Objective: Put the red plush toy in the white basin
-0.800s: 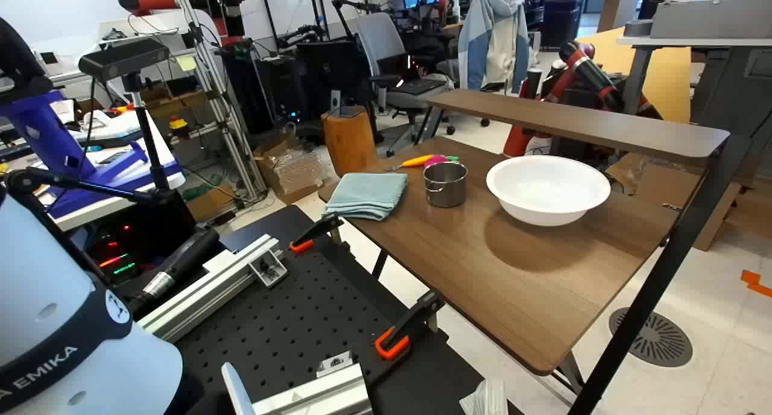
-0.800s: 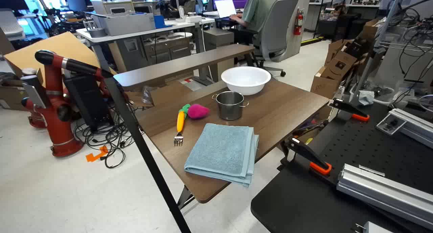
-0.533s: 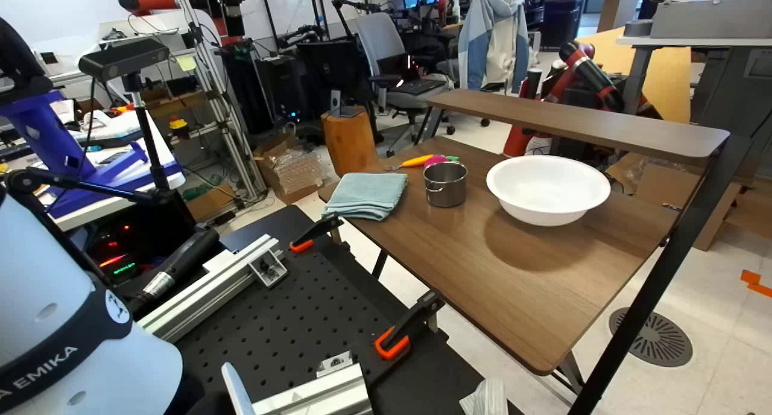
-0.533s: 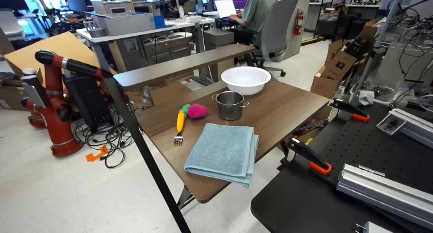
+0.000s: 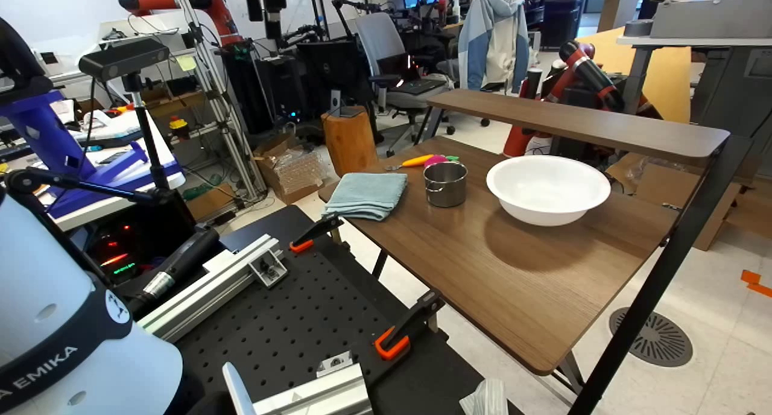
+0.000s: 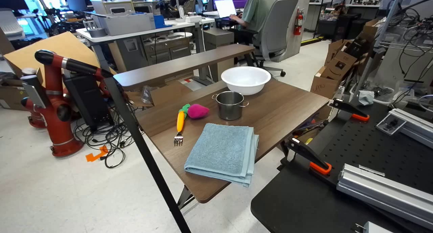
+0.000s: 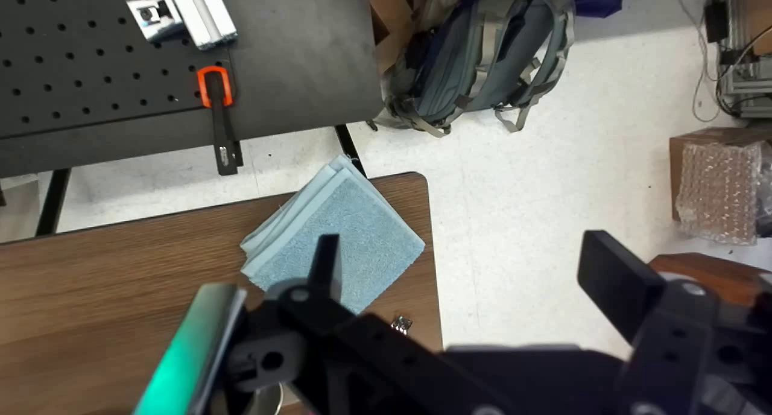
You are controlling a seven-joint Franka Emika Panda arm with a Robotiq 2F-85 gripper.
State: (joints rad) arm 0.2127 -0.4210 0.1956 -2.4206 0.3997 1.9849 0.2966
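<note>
The red plush toy (image 6: 198, 111), a pinkish-red lump with a green top, lies on the brown table beside the metal pot. It is partly hidden behind the pot in an exterior view (image 5: 435, 159); only a pink sliver shows at the wrist view's bottom edge. The white basin (image 6: 246, 80) stands upright on the table, also seen in an exterior view (image 5: 547, 192), and looks empty in both; it is out of the wrist view. My gripper (image 7: 467, 261) is open and empty, high above the table's end. Its dark shape (image 5: 264, 17) hangs at the top edge in an exterior view.
The metal pot (image 6: 230, 105) stands between toy and basin. A folded blue towel (image 6: 221, 151) and a yellow-handled fork (image 6: 180, 123) lie near the toy. A raised shelf (image 5: 573, 122) runs along the table's far side. Clamps (image 5: 410, 327) sit on the black bench edge.
The dark gripper shape at the top edge of an exterior view has moved to the right. The toy, basin, pot, towel and fork have not moved.
</note>
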